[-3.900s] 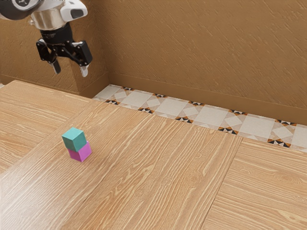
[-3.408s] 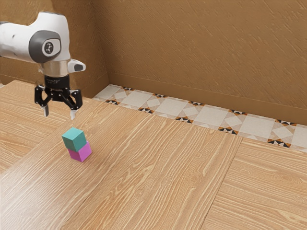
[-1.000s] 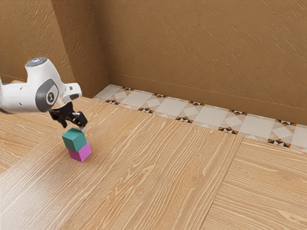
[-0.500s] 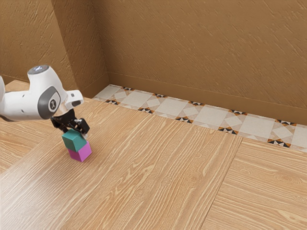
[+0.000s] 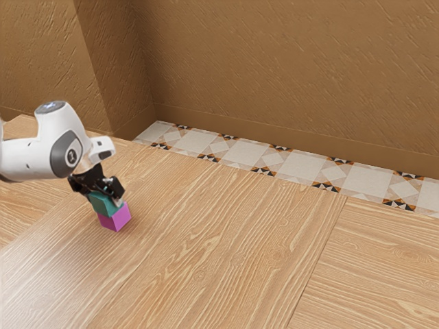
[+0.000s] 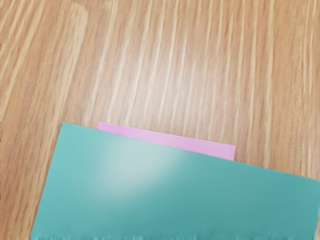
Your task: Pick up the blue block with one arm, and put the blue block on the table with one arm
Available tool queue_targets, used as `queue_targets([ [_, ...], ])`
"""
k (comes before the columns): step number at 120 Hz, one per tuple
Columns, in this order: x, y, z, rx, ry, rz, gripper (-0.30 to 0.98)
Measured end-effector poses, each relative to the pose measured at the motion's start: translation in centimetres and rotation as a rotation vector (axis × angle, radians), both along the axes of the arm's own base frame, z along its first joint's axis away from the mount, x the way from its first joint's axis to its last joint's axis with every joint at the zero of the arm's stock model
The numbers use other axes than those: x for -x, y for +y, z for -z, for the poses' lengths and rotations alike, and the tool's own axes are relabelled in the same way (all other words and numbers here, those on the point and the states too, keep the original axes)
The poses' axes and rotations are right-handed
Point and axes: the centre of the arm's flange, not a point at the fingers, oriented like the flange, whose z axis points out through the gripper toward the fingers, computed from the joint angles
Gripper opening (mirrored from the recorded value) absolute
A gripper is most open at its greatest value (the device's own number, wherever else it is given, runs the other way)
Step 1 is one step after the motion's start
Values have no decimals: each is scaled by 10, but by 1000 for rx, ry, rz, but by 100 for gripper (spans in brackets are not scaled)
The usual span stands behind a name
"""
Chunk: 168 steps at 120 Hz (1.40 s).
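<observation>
Pincer (image 5: 105, 200) of mine sits low at the top of a small two-cube stack, slanting downward toward the exterior view's right, and from these pictures I cannot tell whether it is open or has closed on anything. Directly beneath it is the teal cube (image 5: 104, 205), the nearest thing to blue here; my black pincer hides its upper part in the exterior view. That cube rests on a magenta cube (image 5: 116, 218), which in turn stands on the wood-grained table (image 5: 226, 260). The two cubes are not quite lined up: in the wrist view a thin pink strip peeks out past one edge of the teal top, and in the exterior view the lower cube juts out toward the right. A pale patch of glare lies across the teal surface close under my hand, and the table boards beyond it catch a soft shine. My white arm (image 5: 29, 157), with its dark grey joint ring, comes in from the exterior view's left. Past the table's far edge run patterned floor tiles (image 5: 298, 168), ending at a textured brown wall (image 5: 288, 65).
</observation>
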Motion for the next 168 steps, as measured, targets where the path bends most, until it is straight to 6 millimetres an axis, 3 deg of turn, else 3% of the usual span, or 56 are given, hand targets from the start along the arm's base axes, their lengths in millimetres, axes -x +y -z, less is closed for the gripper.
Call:
queue_targets([
  [74, -2, 5, 4, -1, 2, -6, 69],
  [91, -2, 7, 3, -6, 3, -2, 51],
  [112, -3, 7, -2, -15, -5, 6, 48],
  [131, -4, 7, -28, -40, -46, 18, 40],
  [150, 16, 38, -42, -53, -49, -37, 37],
  [168, 49, 84, -36, -44, -10, -130, 34],
])
